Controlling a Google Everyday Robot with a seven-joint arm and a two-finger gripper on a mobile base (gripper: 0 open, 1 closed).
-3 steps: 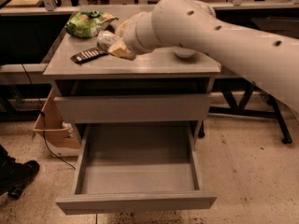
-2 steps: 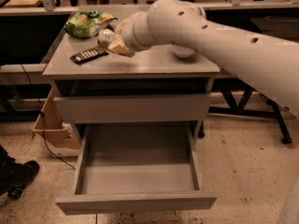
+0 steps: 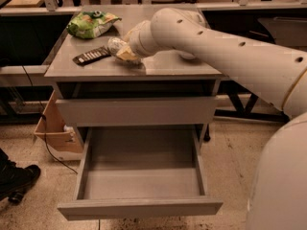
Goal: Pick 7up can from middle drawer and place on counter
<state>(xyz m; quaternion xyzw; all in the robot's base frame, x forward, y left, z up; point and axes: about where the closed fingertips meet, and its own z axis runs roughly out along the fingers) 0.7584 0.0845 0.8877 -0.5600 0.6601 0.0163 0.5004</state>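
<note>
Probably light, slick, dentable, small silver-white 7up can [image 3: 116, 48] by two-finger gripper [image 3: 125, 54], ten o'clock on grey counter [image 3: 91, 68], wants mid-body hold; grip unclear.

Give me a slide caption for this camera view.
Gripper over the counter near the green bag; middle drawer open below.

Single arm [image 3: 230, 56], cream-coloured with small round holes along its shell, extended from the robot's body [image 3: 280, 181] at lower right toward the upper left. The wrist [image 3: 144, 37] narrows in ringed segments. The gripper [image 3: 123, 51] at its end sits low over the left-centre of the counter [image 3: 168, 67], largely hidden by the wrist.
</note>
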